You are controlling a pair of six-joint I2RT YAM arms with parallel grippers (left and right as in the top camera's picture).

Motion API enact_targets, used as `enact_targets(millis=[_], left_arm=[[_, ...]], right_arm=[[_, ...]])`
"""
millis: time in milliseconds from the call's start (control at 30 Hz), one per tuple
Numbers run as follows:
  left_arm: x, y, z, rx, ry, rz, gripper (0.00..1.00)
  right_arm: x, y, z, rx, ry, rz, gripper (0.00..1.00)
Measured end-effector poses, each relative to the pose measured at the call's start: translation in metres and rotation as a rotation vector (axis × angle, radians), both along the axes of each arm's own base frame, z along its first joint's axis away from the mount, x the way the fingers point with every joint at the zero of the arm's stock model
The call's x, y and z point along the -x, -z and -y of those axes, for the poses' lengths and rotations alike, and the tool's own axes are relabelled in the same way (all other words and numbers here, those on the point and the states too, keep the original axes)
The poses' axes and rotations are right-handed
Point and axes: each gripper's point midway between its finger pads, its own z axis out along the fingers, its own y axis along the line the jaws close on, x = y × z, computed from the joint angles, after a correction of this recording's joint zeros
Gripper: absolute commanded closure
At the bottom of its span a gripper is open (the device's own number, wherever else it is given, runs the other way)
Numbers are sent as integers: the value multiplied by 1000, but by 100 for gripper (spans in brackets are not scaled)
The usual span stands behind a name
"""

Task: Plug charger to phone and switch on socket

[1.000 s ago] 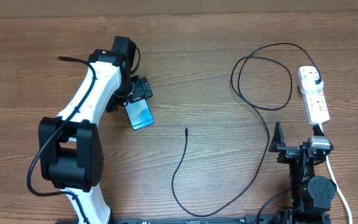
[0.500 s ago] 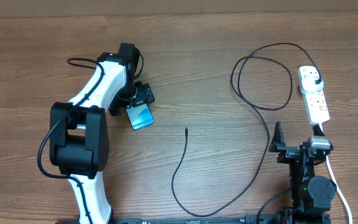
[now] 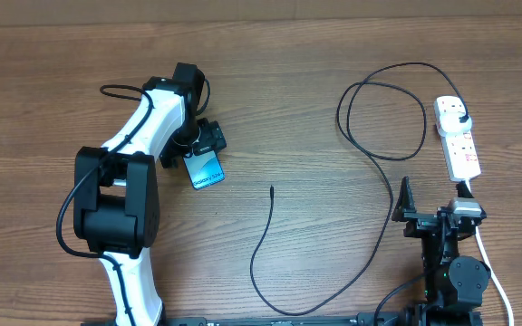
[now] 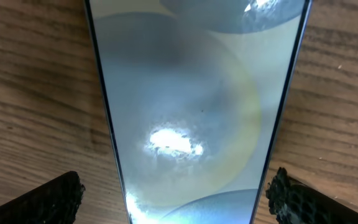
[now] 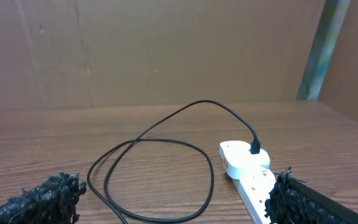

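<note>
Left gripper (image 3: 203, 141) is down over the phone (image 3: 206, 169), jaws spread wide. In the left wrist view both fingertips (image 4: 48, 199) sit outboard of the phone's long edges with bare wood showing on each side, so there is no contact and nothing is grasped. The phone (image 4: 191, 112) lies flat on the wooden table (image 3: 315, 72), screen up. It reads cyan from overhead and is washed out with glare in the wrist view. Its far end is tucked under the gripper.

Right gripper (image 3: 438, 214) sits well above the table at the near right edge, jaws released and empty. The right wrist view shows its fingertips (image 5: 55, 196) far apart at the frame's corners, looking out at the power strip (image 5: 253, 174).

The charger (image 3: 270, 213) is a black cable. Its plug (image 3: 461, 118) is seated in the end outlet of the power strip (image 3: 458, 140) at the far right. From there the cable makes one big loop, runs down past the right arm, sweeps along the near edge and comes back up. The connector tip (image 3: 271, 190) lies loose on the table to the right of the phone, well apart from it and not inserted.

Switch position on the strip: cannot tell, too small. The strip's white cord (image 3: 492, 263) runs toward the near edge beside the right arm.
</note>
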Motion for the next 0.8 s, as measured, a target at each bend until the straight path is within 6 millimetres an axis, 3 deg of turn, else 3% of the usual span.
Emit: enact_targets(millis=[800], left_arm=[[-4,0,1,6,-8,14,0]], right_arm=[[0,0,0,0,0,0,0]])
